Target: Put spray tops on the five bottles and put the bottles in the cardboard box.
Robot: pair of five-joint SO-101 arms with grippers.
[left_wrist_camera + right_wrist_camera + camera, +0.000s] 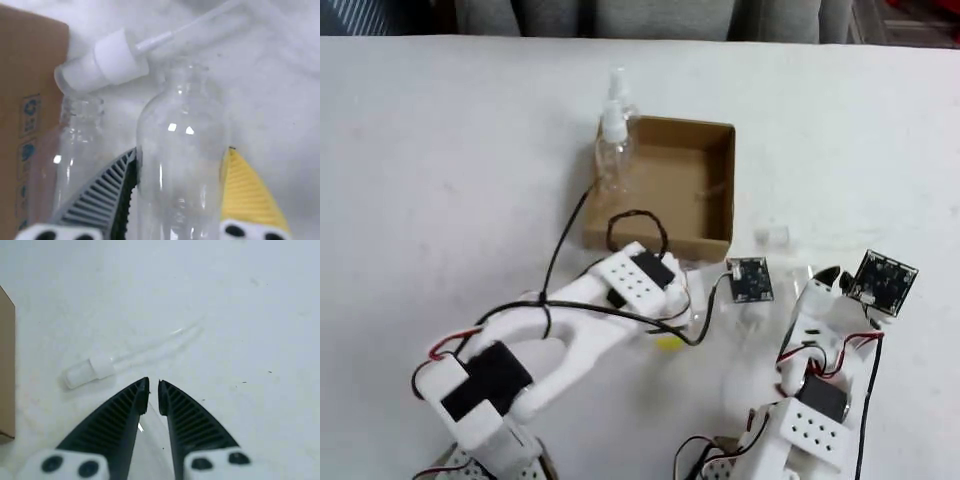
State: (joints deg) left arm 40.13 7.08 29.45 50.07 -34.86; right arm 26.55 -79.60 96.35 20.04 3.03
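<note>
**Bottle in the grip:** The left gripper pinches a clear plastic bottle by its body, with its grey and yellow ribbed fingers pressed against opposite sides. The bottle's neck is open, with no top on it.

Just beside the grey finger sits a second clear bottle, also topless, close against the outer wall of the brown cardboard box. Beyond both necks a white spray top with a clear cap and a long thin tube lies on its side on the white table. Its cap end points toward the box and its tube points away.

The right gripper has its black ribbed fingers drawn almost together, with only a thin slit between the tips. Whether anything thin is caught there cannot be told. It hangs low over the table, just short of the lying spray top, with the box edge off to one side.

From above, the open-topped box sits mid-table, and the left arm stretches up to its near wall. The spray top lies just off the box's near right corner. Two capped bottles, clear with white spray tops, stand upright at the box's far left corner. Whether they are inside the wall or just outside it cannot be told.
</note>
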